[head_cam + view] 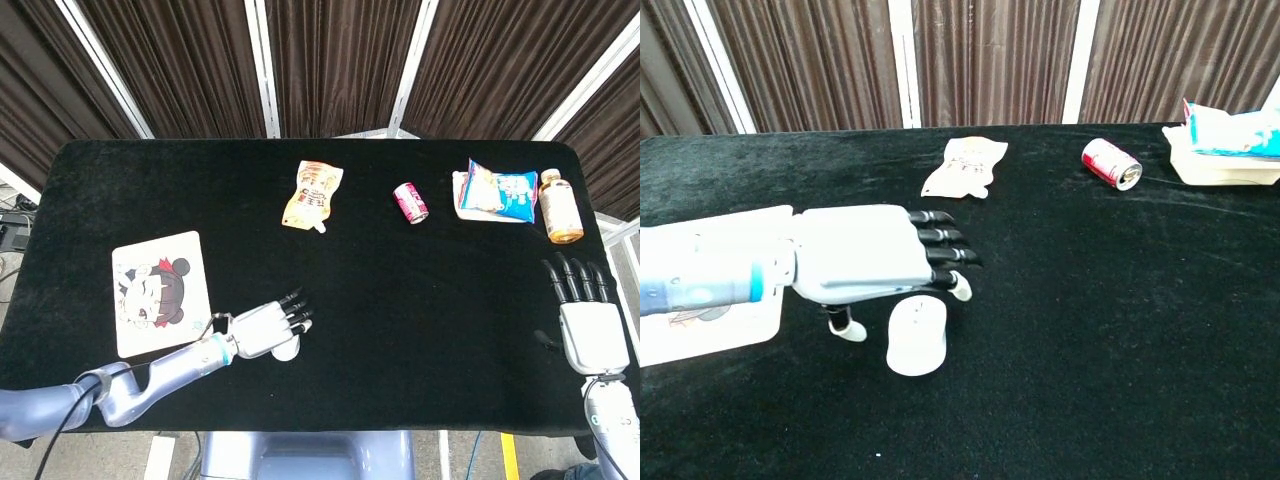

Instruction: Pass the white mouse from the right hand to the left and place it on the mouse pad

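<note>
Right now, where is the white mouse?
The white mouse lies on the black table near its front edge, just right of the mouse pad, with the left hand over it.

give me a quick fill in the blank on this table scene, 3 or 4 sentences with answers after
1. The hand hovering over the white mouse is the robot's ____ hand.
2. The mouse pad with the cartoon print holds ____ on it.
3. The red can lies on its ____ on the black table.
4. The right hand is open and holds ____.

Missing words: left; nothing; side; nothing
</note>
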{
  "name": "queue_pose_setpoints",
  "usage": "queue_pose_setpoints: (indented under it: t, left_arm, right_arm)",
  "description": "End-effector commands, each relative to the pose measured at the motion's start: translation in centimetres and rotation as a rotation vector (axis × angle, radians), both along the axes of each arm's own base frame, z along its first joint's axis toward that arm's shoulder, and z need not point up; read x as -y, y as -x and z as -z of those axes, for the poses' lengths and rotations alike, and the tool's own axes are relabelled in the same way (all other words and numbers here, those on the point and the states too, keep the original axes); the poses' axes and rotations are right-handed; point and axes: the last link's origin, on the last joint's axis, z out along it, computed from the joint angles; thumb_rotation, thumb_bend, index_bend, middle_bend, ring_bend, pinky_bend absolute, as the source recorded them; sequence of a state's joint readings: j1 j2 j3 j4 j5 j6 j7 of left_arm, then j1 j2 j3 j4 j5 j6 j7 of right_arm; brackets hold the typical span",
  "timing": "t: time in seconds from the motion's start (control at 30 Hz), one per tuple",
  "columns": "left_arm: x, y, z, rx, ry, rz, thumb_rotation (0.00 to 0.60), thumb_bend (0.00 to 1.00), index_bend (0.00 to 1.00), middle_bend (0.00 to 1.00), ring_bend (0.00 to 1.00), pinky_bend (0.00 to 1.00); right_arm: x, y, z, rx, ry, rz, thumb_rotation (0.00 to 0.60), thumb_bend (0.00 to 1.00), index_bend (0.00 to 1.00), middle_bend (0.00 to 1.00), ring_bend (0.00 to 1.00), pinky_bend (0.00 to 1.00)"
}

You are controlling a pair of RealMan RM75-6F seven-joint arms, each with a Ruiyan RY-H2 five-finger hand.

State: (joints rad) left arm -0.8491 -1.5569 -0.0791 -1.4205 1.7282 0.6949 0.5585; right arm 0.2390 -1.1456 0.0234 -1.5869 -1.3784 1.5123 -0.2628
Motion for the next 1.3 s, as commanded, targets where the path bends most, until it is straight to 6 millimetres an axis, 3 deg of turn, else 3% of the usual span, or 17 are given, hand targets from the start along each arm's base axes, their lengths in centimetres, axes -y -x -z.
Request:
queue_pose_setpoints:
  t: [0.03, 0.27, 0.47, 0.77, 0.97, 1.07, 1.3]
  left_arm:
    - [0.1, -0.5, 1.0, -0.006, 0.001, 0.043, 0.600, 0.00, 0.19, 0.03, 0.03, 0.03]
    - [0.3, -1.3, 2.6, -0.033, 0.028, 0.091, 0.600, 0.00, 0.26, 0.12, 0.12, 0.07]
    - [0.8, -1.4, 3.2, -0.034, 0.044, 0.138, 0.600, 0.00, 0.55, 0.45, 0.38, 0.28]
    - [0.2, -0.8, 1.6, -0.007, 0.042, 0.192, 0.600, 0.00, 0.62, 0.50, 0.42, 0.32]
    - [-0.9, 3.2, -2.6, -0.024, 0.041, 0.247, 0.600, 0.00, 0.63, 0.50, 0.41, 0.32]
    - [-1.7, 7.3, -6.2, -0.077, 0.051, 0.322, 0.600, 0.00, 0.64, 0.50, 0.41, 0.31]
    - [-2.6, 12.5, -10.0, -0.101, 0.103, 0.357, 0.600, 0.00, 0.65, 0.50, 0.42, 0.31]
  right_arm:
    - [0.1, 0.1, -0.1, -0.003, 0.002, 0.006, 0.600, 0.00, 0.00, 0.00, 0.00, 0.00]
    - [0.1, 0.2, -0.3, -0.007, 0.014, 0.017, 0.600, 0.00, 0.00, 0.00, 0.00, 0.00]
    - [0.1, 0.3, -0.3, -0.004, 0.016, 0.019, 0.600, 0.00, 0.00, 0.00, 0.00, 0.00]
    - [0.0, 0.2, -0.3, -0.002, 0.011, 0.013, 0.600, 0.00, 0.00, 0.00, 0.00, 0.00]
    - [-0.1, 0.1, 0.0, -0.011, 0.004, 0.013, 0.600, 0.00, 0.00, 0.00, 0.00, 0.00]
    - [0.0, 0.1, 0.4, -0.023, -0.003, 0.019, 0.600, 0.00, 0.00, 0.00, 0.00, 0.00]
    - [0.2, 0.0, 1.2, -0.049, -0.005, 0.030, 0.600, 0.00, 0.00, 0.00, 0.00, 0.00]
